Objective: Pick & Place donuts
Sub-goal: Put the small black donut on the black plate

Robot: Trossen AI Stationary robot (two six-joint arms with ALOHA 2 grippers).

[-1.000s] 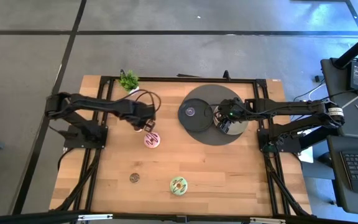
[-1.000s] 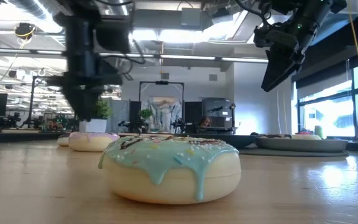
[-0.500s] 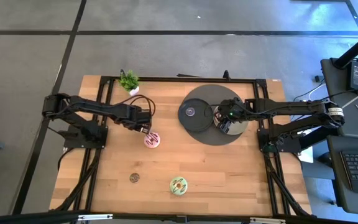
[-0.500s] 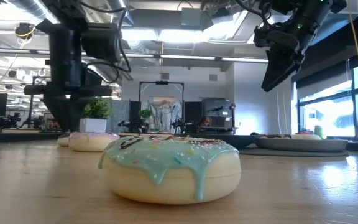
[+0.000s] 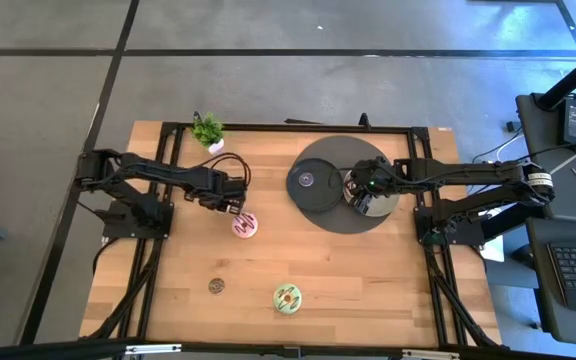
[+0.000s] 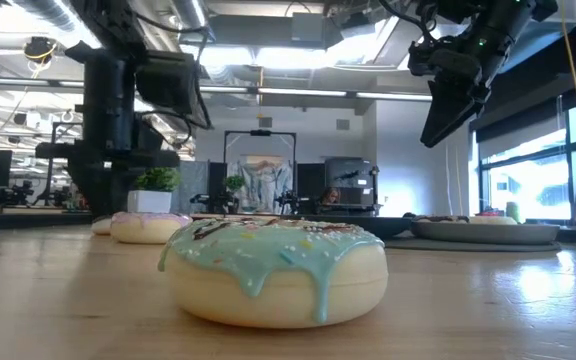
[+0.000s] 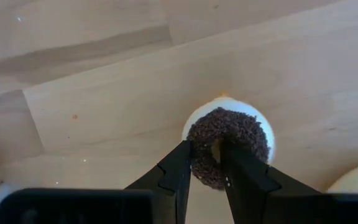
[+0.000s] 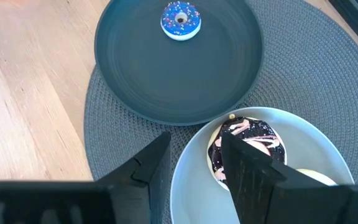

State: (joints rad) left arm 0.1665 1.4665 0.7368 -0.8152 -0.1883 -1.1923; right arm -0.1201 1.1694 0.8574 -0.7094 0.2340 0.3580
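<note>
My left gripper [image 5: 230, 200] is down at the table, just left of the pink donut [image 5: 245, 225], and is shut on a chocolate-sprinkled donut [image 7: 232, 140] with a cream base. In the high view the gripper mostly hides that donut. My right gripper [image 8: 194, 140] is open. It hovers above a white plate [image 8: 191, 180] holding a dark, pink-drizzled donut [image 8: 250, 146]. A blue mini donut [image 5: 307, 180] lies on the dark plate [image 5: 318, 165]. The green donut [image 5: 288, 297] and a brown mini [image 5: 216, 286] lie flat on the wood near the front edge. My left gripper holds the chocolate donut by one side of its ring [image 7: 205, 169]. One finger [image 7: 238, 171] reaches into the hole and the other finger [image 7: 178, 169] stands outside the ring. They come from above, pointing down. The donut lies flat, and I cannot tell whether it is off the wood.
A round grey woven mat [image 5: 378, 222] lies under both plates on the table's right half. A small potted plant [image 5: 208, 130] stands at the far edge behind my left arm. Bare wood spreads across the middle and the near right of the table.
My left gripper has moved a little toward the table's left edge and come down beside the pink donut, onto the chocolate donut. My right arm has kept still.
</note>
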